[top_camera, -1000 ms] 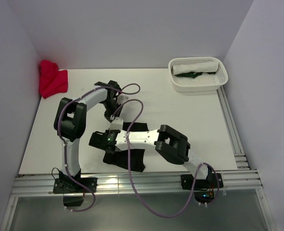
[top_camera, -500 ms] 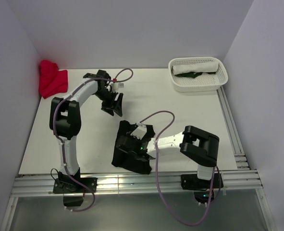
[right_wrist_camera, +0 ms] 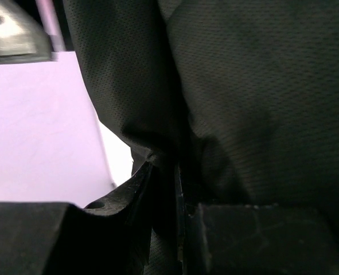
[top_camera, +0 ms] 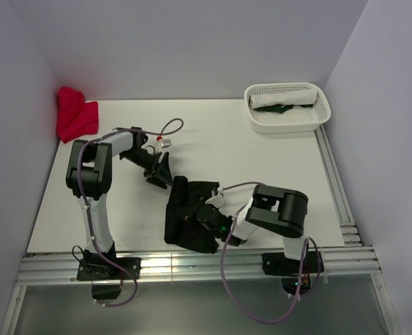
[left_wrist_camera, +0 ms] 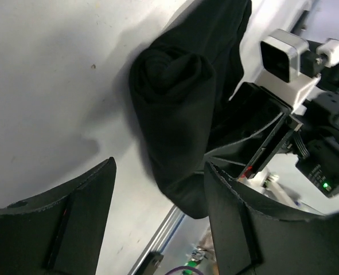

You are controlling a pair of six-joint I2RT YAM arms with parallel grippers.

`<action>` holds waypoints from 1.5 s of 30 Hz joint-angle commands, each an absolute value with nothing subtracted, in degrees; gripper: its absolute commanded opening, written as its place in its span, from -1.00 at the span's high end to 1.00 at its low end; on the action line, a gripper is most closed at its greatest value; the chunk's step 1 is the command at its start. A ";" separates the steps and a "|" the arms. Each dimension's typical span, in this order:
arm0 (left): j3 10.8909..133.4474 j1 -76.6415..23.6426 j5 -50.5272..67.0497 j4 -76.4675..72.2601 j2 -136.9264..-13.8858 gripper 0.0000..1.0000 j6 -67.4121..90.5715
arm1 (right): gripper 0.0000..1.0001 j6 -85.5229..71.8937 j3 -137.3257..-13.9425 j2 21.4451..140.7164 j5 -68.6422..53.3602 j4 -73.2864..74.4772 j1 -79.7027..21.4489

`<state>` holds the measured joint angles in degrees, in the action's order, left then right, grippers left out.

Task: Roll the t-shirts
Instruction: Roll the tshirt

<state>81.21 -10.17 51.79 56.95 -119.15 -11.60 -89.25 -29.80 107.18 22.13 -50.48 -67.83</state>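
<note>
Looking down from above, we saw the black t-shirt (top_camera: 190, 222) bunched on the table (top_camera: 275, 160) near its front edge, the left gripper (top_camera: 165, 174) spread open just beside its far-left corner and the right gripper (top_camera: 200, 213) sunk in the cloth. From the left wrist, the rolled shirt lay ahead, between the parted fingers (left_wrist_camera: 83, 212). From the right wrist, black fabric sat pinched between the nearly closed fingers (right_wrist_camera: 261, 235).
</note>
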 commanded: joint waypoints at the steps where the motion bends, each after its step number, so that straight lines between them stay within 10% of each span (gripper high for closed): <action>1: 78.41 -10.37 59.67 51.60 -121.28 -0.34 -13.36 | 0.97 -91.31 -27.25 111.26 19.69 -60.63 -68.03; 7: 74.54 -11.25 61.52 45.71 -122.69 -0.29 -10.46 | 0.97 -90.27 -27.51 114.17 18.90 -65.13 -68.03; 13: 76.02 -11.95 62.14 43.07 -124.19 0.19 -5.37 | 0.85 -86.75 -31.20 115.75 14.42 -63.19 -65.84; 20: 80.33 -11.95 52.75 39.03 -122.08 0.99 3.42 | -0.16 -79.73 -34.97 107.16 10.80 -43.96 -59.77; 32: 89.38 -11.60 28.94 42.44 -121.46 0.99 6.86 | -0.36 -64.69 -64.23 101.25 23.81 11.72 -58.45; 45: 93.07 -13.71 16.35 48.42 -121.55 0.99 7.56 | -0.26 -63.46 -97.71 120.21 34.36 37.26 -64.68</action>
<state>90.80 -13.26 24.05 45.78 -121.58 7.84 -64.55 -91.98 116.64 29.43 27.55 -63.18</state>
